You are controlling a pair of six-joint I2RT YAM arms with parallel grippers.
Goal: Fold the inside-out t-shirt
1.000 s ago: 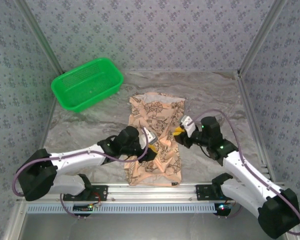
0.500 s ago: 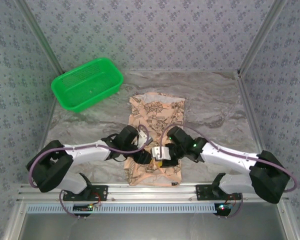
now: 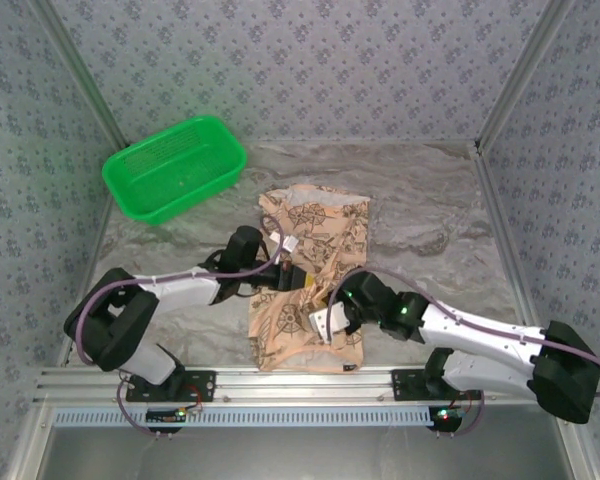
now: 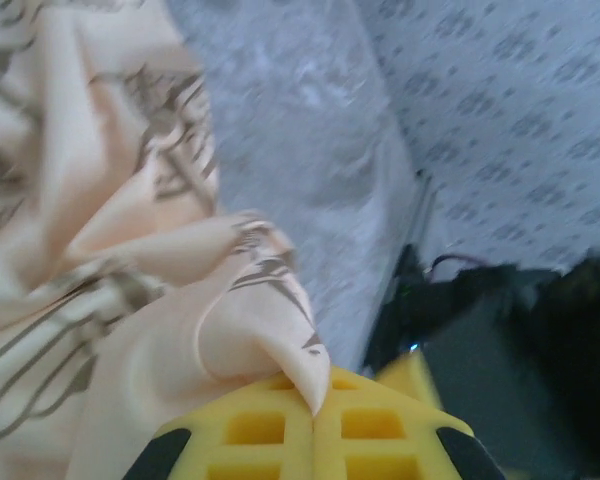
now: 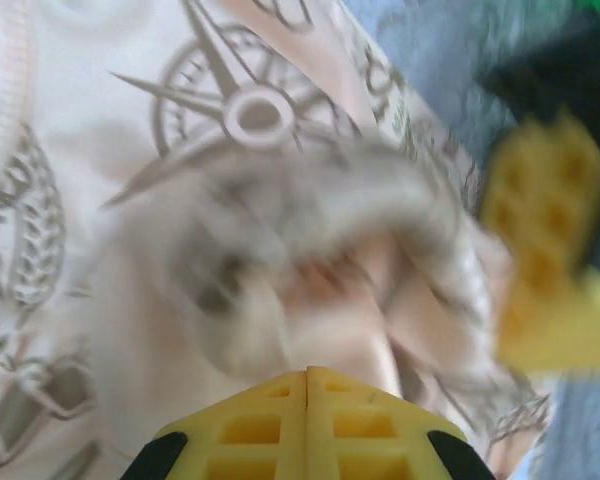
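The tan-peach t-shirt [image 3: 315, 225] with brown compass prints lies lengthwise mid-table, bunched across its middle. My left gripper [image 3: 296, 276] sits over the shirt's middle left. In the left wrist view its yellow fingers [image 4: 315, 405] are shut on a pointed tip of the cloth [image 4: 100, 250]. My right gripper [image 3: 325, 322] is low over the shirt's near part. The right wrist view is blurred; the fingers [image 5: 307, 375] are closed together against a raised fold of the shirt [image 5: 180, 180], which lies beyond their tips. The left gripper's yellow finger [image 5: 540, 250] shows just beyond that fold.
A green plastic basket [image 3: 175, 167] stands at the back left. Patterned walls close in the grey marbled table [image 3: 430, 210] on three sides. A metal rail [image 3: 300, 385] runs along the near edge. The right arm's dark body [image 4: 520, 340] lies close beside the left gripper.
The right arm has swung from the shirt's right side across to its near part. The left gripper has moved farther back, and the shirt's middle has lifted and bunched.
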